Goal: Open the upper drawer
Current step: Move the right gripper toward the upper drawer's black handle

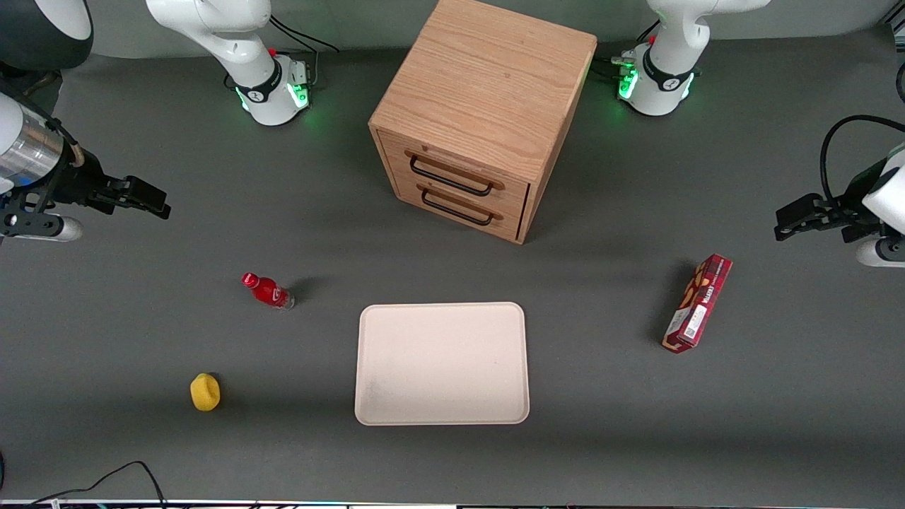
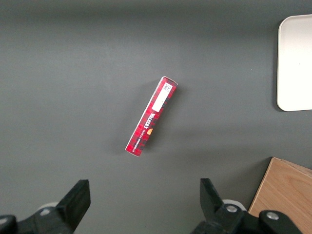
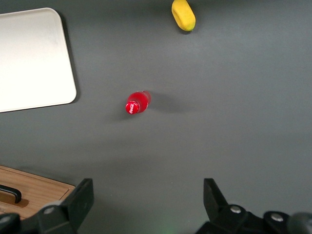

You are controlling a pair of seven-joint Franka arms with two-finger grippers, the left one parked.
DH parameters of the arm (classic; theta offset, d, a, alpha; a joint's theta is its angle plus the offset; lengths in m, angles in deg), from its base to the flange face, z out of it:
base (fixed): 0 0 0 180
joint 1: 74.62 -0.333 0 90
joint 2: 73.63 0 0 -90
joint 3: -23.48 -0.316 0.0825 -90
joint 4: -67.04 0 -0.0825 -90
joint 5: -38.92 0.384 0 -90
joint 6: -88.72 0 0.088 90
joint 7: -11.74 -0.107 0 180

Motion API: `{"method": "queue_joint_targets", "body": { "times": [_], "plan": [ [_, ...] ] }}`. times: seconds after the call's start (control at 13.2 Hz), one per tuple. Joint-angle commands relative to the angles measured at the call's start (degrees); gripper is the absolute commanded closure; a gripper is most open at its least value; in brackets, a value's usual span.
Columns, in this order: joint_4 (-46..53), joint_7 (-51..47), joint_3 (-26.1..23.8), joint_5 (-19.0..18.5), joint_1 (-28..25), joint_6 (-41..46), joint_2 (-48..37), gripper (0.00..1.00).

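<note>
The small wooden cabinet (image 1: 488,85) stands mid-table, farther from the front camera than the tray. Its upper drawer (image 1: 459,164) is shut, with a long black bar handle (image 1: 450,177). The lower drawer (image 1: 463,212) just beneath it is shut too. My right gripper (image 1: 161,201) hangs above the table toward the working arm's end, well apart from the cabinet. It is open and empty, as the right wrist view (image 3: 148,192) shows, with its fingers (image 3: 83,195) wide apart over bare table. A corner of the cabinet (image 3: 34,187) shows in that view.
A red bottle (image 1: 267,290) (image 3: 136,103) stands below the gripper's area. A yellow object (image 1: 205,392) (image 3: 183,14) lies nearer the front camera. A white tray (image 1: 442,364) (image 3: 34,58) lies in front of the cabinet. A red box (image 1: 698,304) lies toward the parked arm's end.
</note>
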Motion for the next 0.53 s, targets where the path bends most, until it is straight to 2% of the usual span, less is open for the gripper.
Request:
{"method": "queue_joint_targets", "body": {
  "times": [0.0, 0.23, 0.38, 0.45],
  "plan": [
    [0.01, -0.45, 0.12, -0.17, -0.03, 0.4, -0.14, 0.0],
    [1.31, -0.63, -1.19, -0.08, -0.82, -0.82, 0.48, 0.0],
    [4.73, 2.16, -7.58, 1.66, -0.99, -1.09, 3.19, 0.0],
    [5.79, 8.62, -10.92, 1.85, -0.99, -1.09, 4.33, 0.0]
  ]
}}
